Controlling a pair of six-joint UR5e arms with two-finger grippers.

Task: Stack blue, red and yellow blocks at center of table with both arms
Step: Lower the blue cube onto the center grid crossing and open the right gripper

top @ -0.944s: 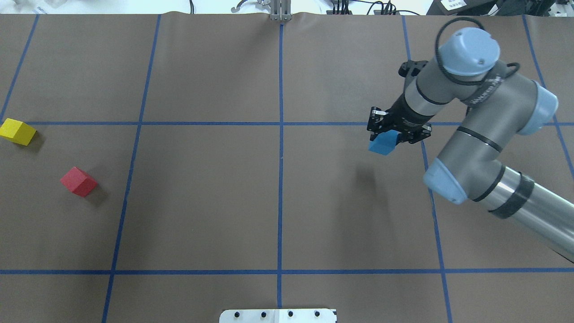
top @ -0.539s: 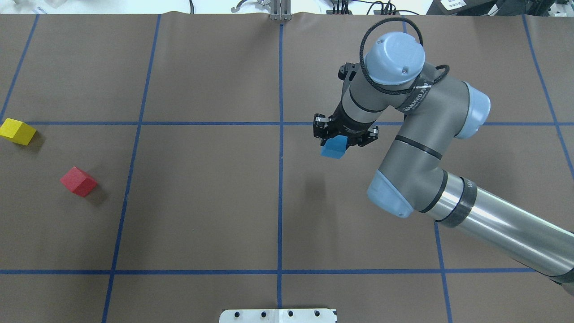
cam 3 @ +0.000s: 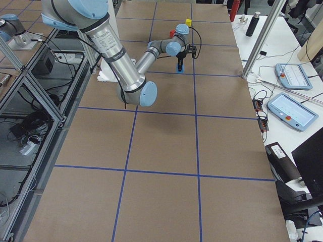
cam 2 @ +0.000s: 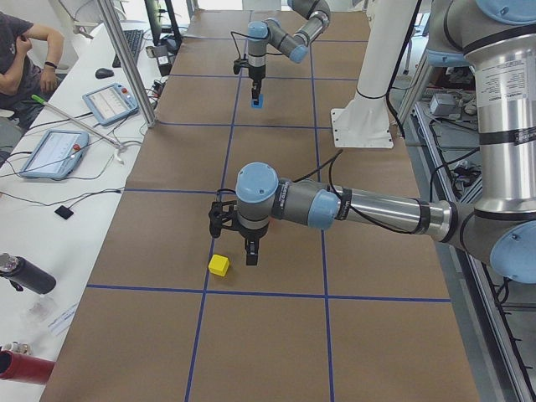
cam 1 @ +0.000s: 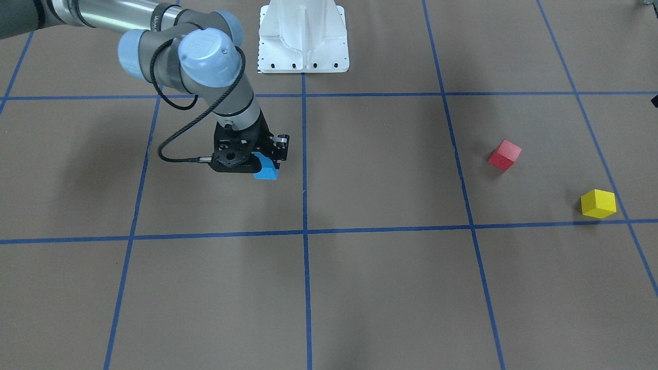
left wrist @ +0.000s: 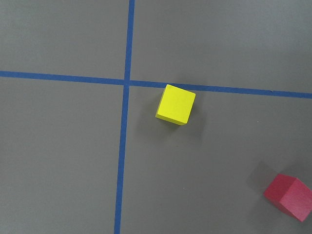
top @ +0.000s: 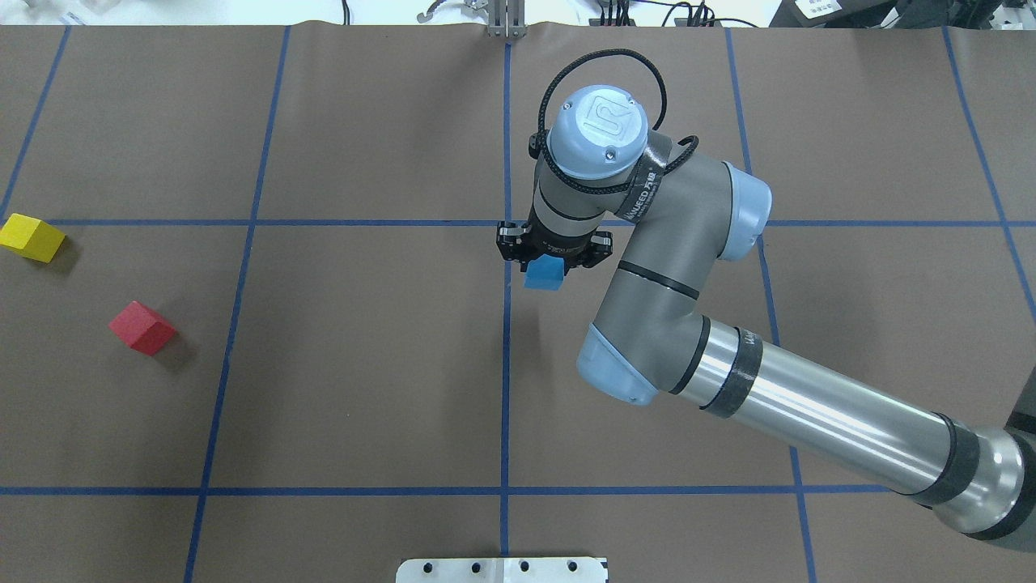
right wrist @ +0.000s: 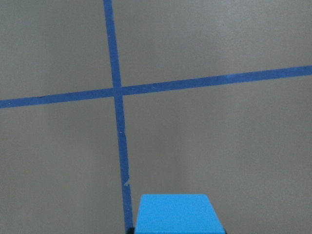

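Observation:
My right gripper point(top: 552, 257) is shut on the blue block point(top: 543, 274) and holds it just right of the table's centre line, below the tape crossing point(top: 507, 223). The block also shows in the front view point(cam 1: 266, 171) and at the bottom of the right wrist view point(right wrist: 175, 213). The red block point(top: 142, 327) and the yellow block point(top: 31, 236) lie far left on the table, apart from each other. The left wrist view looks down on the yellow block point(left wrist: 176, 104) and the red block point(left wrist: 288, 196). My left gripper point(cam 2: 243, 249) shows only in the left side view, near the yellow block point(cam 2: 219, 265); I cannot tell if it is open.
Brown table cover with a blue tape grid. The white robot base plate point(cam 1: 303, 36) stands at the table's near edge point(top: 502, 570). A side desk with tablets point(cam 2: 50, 153) and a seated person lies beyond the table's far side.
My right arm has swung left with the blue block, from the right part of the table to just beside the centre line. The red and yellow blocks have not moved.

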